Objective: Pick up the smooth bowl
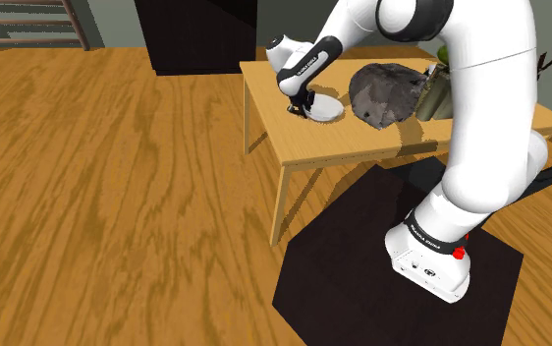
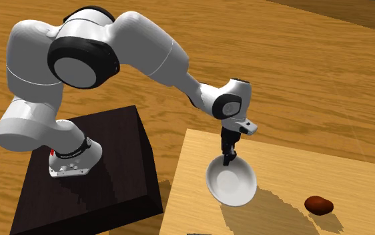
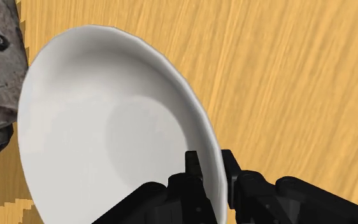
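White bowl (image 3: 107, 127) pinched by its rim
My gripper (image 3: 211, 165) has its jaws narrow, clamped on the thin edge; I fear the bowl pivots and slips onto the table (image 3: 286, 76).

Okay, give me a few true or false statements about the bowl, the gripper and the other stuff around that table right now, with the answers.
1. The gripper has its jaws shut on the rim of the white bowl. True.
2. The white bowl is down on the floor. False: it is at the wooden table.
3. A grey lumpy object lies close beside the bowl. True.
4. The arm's stand is white. False: it is a black box.
5. The small reddish-brown object is inside the bowl. False: it lies on the table, apart from the bowl.
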Robot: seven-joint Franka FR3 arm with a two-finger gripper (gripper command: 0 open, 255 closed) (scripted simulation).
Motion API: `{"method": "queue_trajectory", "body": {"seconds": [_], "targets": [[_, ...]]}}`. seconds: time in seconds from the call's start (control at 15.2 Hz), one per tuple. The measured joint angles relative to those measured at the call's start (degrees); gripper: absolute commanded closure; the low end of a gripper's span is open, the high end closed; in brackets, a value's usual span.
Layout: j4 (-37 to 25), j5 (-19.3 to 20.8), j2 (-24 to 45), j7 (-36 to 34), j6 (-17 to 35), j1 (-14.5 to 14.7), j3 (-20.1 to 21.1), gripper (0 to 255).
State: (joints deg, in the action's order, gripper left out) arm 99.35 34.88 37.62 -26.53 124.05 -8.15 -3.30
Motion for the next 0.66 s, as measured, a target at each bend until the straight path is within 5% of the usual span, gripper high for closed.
{"method": "queue_trajectory", "body": {"seconds": [0.66], "targets": [[0.0,-1.2,-4.8,2.7,-4.2,0.0,0.5,255]]}}
